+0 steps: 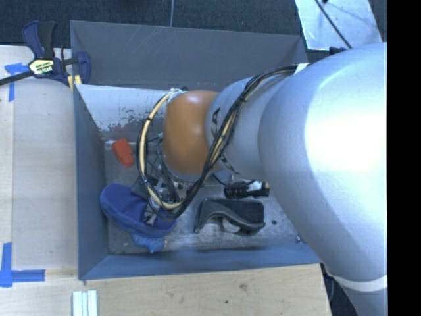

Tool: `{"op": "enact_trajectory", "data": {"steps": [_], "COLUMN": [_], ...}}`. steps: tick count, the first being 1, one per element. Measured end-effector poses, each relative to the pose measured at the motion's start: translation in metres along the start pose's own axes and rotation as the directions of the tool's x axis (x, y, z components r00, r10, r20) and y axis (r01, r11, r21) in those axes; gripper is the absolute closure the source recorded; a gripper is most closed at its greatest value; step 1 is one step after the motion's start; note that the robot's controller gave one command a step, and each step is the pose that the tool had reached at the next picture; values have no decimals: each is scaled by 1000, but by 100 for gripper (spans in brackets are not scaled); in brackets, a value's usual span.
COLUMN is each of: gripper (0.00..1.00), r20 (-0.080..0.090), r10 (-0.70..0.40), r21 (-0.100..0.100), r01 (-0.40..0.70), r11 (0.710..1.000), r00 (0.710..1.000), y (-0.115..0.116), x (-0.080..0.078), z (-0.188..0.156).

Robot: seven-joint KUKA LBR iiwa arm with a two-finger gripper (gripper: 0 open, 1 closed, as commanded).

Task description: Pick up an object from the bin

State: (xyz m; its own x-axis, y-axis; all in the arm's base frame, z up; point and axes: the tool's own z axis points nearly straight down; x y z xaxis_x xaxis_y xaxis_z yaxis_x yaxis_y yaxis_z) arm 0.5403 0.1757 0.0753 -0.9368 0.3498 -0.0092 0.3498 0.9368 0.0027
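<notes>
My gripper (156,206) is low in the bin's front left part, mostly hidden under the arm's orange cover and cables. It sits on the right edge of a crumpled blue cloth-like thing (125,209) that lies on the bin floor by the front left corner. A small orange block (123,151) lies behind it, near the left wall. To the gripper's right lies a black curved tool-like thing (233,217), and just behind that a short black cylinder with a pale tip (247,189).
The arm fills the right and middle of the bin and hides the floor beneath it. The left wall and front wall stand close to the blue thing.
</notes>
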Motion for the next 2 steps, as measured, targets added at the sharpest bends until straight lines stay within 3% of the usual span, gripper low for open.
{"op": "enact_trajectory", "data": {"steps": [1, 2], "gripper": [0, 100], "r20": [10, 15], "r10": [45, 52], "r21": [-2, -7], "r01": [-45, -52], "r11": [999, 999], "r00": [999, 999], "y": [47, 46], "x": [36, 33], "z": [0, -1]}}
